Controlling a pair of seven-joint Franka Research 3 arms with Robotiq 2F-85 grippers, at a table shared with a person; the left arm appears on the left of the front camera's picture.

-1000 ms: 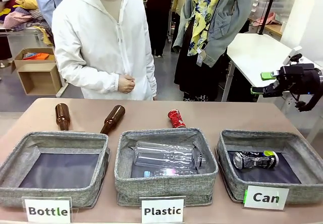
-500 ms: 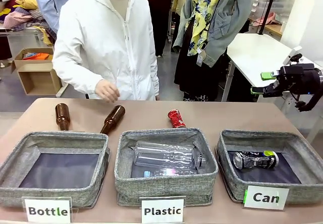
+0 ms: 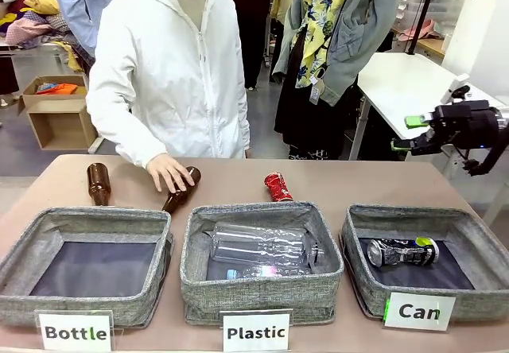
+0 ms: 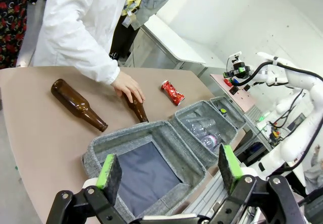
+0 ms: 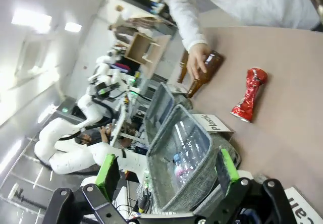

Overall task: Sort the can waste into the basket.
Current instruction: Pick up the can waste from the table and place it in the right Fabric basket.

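Behind the middle bin (image 3: 262,293), on bare tabletop: red can (image 3: 277,187), on its side, crushed and pinched at the waist, well apart from both grippers. Inside the basket (image 3: 477,301) marked "Can", on the robot's right: black-and-silver can (image 3: 402,251), flat on the dark lining. One of two sorted, then, and one left, judging by how things lie.

Probably very light and thin-walled, more likely to dent further than to resist, so no call for a hard squeeze. Bare printed metal, likely slick under the pads, and round enough to roll if nudged from the side. Best taken across the narrowed middle, one pad on each flank, coming down from above, with the wider ends as a stop against slipping out.

Right gripper (image 3: 407,132) up in the air beyond the table's far right corner, jaws apart, nothing between them. Same wide gap from the right wrist, red can in sight farther off on the table. Left gripper (image 4: 169,166) likewise spread and empty, looking over the left bin (image 4: 101,146).

Person's hand (image 3: 169,170) resting on a brown bottle (image 3: 179,195), left of the red can, near it but not touching. Worth minding on any reach across.
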